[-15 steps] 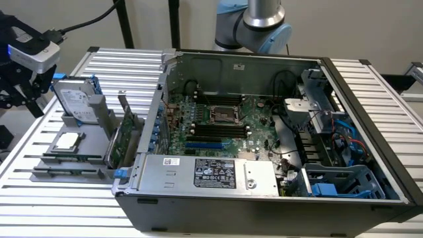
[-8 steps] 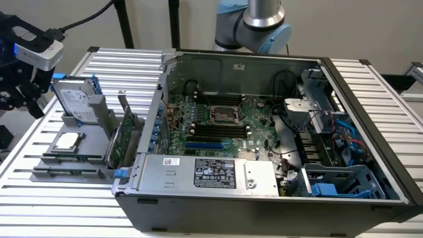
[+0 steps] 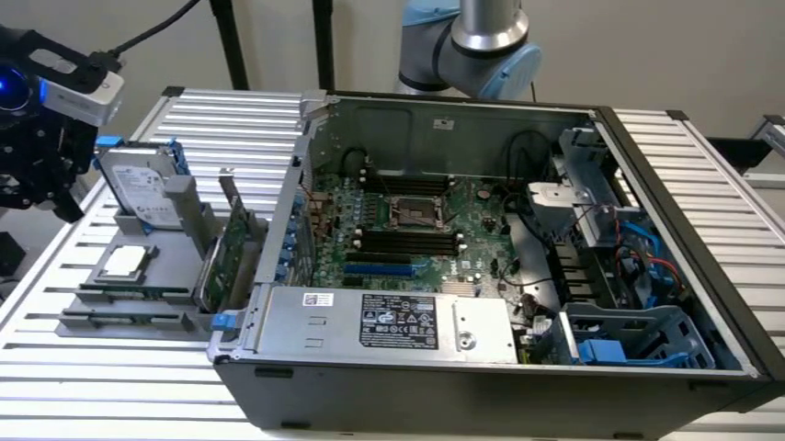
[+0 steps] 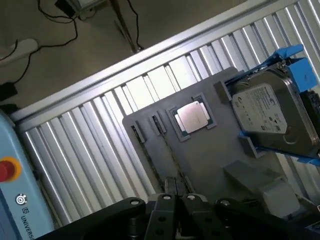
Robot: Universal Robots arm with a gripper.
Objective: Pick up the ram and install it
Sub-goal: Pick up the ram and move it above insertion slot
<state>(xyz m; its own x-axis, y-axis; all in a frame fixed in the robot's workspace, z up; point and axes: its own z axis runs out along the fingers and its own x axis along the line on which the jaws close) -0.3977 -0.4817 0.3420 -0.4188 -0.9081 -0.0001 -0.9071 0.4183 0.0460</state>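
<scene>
One hard drive (image 3: 135, 184), one processor (image 3: 127, 262), one expansion card (image 3: 227, 262).

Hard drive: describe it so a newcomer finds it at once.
Left of the open black computer case in the exterior view sits a grey plastic parts holder. At its far end stands the silver box-shaped hard drive, on edge. Only it has blue side rails; the neighbouring green expansion card has none.

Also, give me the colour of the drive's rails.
Blue rails, best in the wrist view.
</scene>
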